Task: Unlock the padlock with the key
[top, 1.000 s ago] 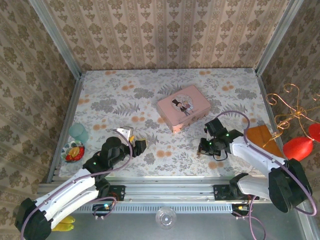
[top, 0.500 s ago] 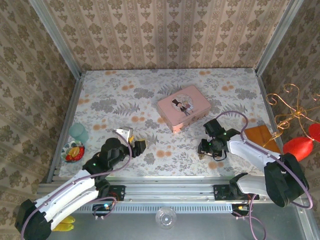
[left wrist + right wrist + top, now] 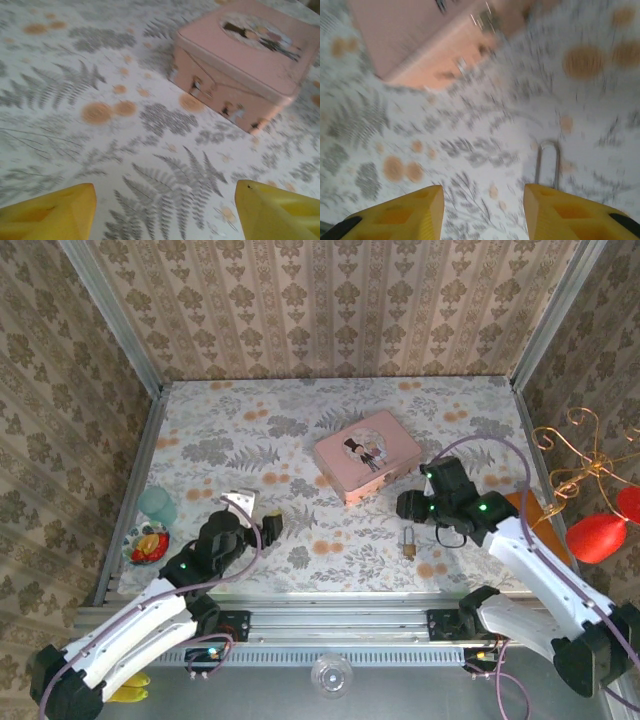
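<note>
Top view is bright and even with a soft daylight look, and I spot no hard glare. The pink tin box [image 3: 367, 453] drops a short soft shadow along its near side. The arms leave faint ones on the tabletop [image 3: 300, 420], which has a paler band at its near edge. Left wrist view is mildly soft, and the box's right end is washed and smeared. Right wrist view is badly motion-blurred: the floral print streaks and the padlock [image 3: 547, 162] shackle reads as a fuzzy loop. The right tool [image 3: 482, 200] looks fairly crisp at the frame bottom.
</note>
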